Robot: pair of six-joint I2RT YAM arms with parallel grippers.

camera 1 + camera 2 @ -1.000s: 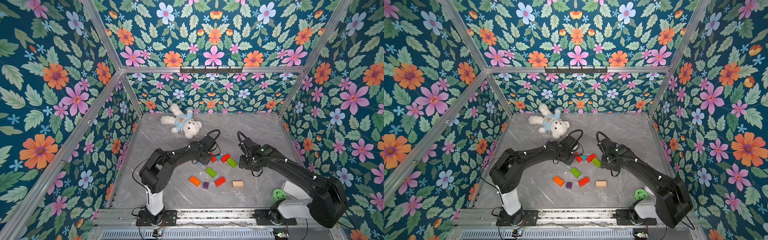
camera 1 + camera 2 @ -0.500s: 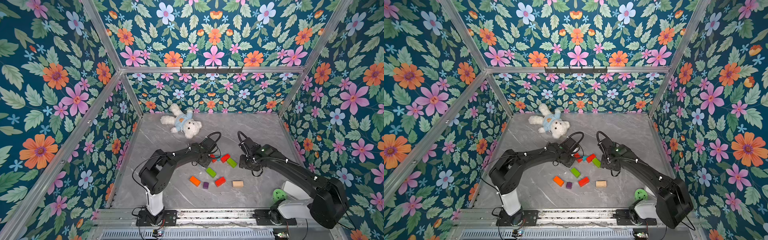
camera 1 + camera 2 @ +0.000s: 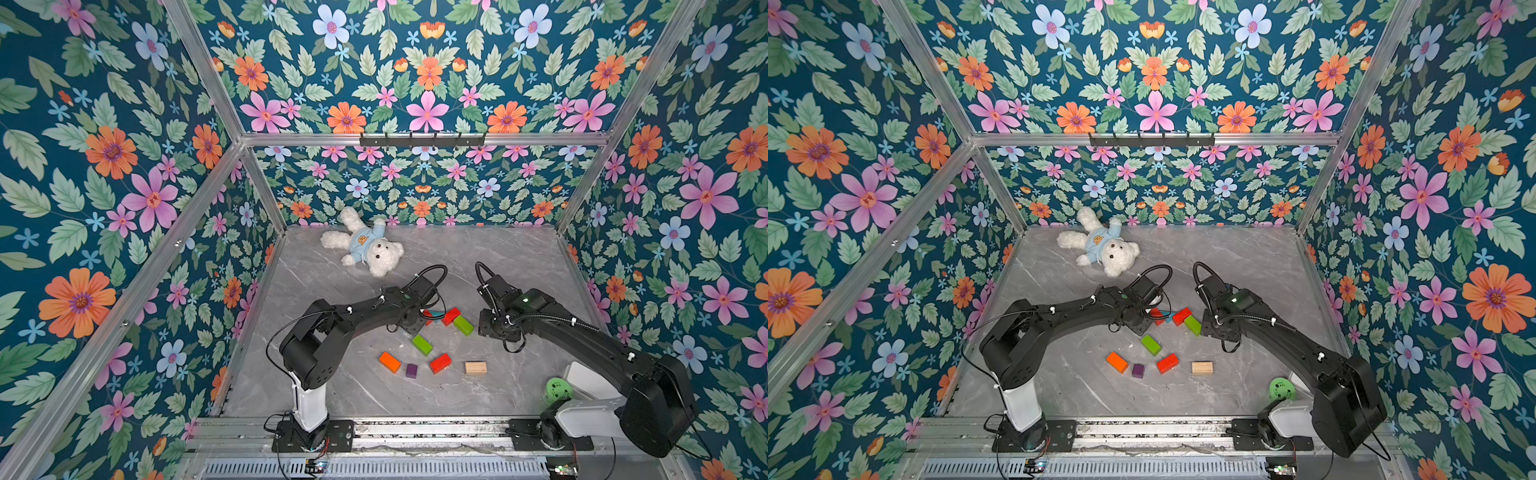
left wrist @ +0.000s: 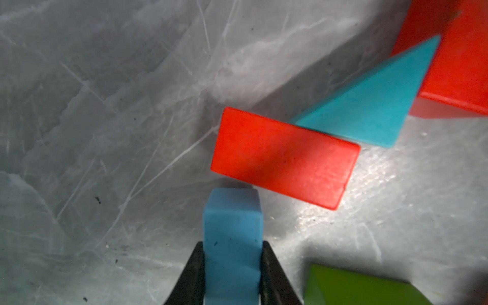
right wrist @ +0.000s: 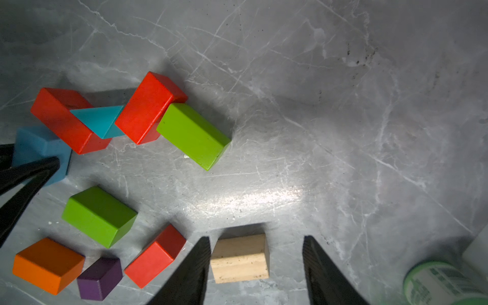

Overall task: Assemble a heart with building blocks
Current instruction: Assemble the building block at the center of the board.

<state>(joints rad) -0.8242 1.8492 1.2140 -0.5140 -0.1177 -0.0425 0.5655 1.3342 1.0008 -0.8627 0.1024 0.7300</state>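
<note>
Nearest, a row on the table (image 3: 415, 399): orange brick (image 3: 389, 362), purple cube (image 3: 411, 370), near red brick (image 3: 440, 363), plain-wood brick (image 3: 476, 368). The right wrist view alone shows the right hand (image 5: 256, 237) spread wide, empty. Beyond, a near green brick (image 3: 422, 345), then a touching chain: left red brick (image 5: 66, 121), teal triangle (image 5: 100, 120), right red brick (image 5: 148, 108), far green brick (image 5: 192, 134). Hidden in both top views, the left hand (image 4: 232, 245) clamps a light blue brick (image 4: 232, 219) beside the left red brick.

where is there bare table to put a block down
Bare: the back right of the table beyond the right arm, and the front strip between the plain-wood brick and the green ball. Crowded: around the teal triangle between two red bricks.
</note>
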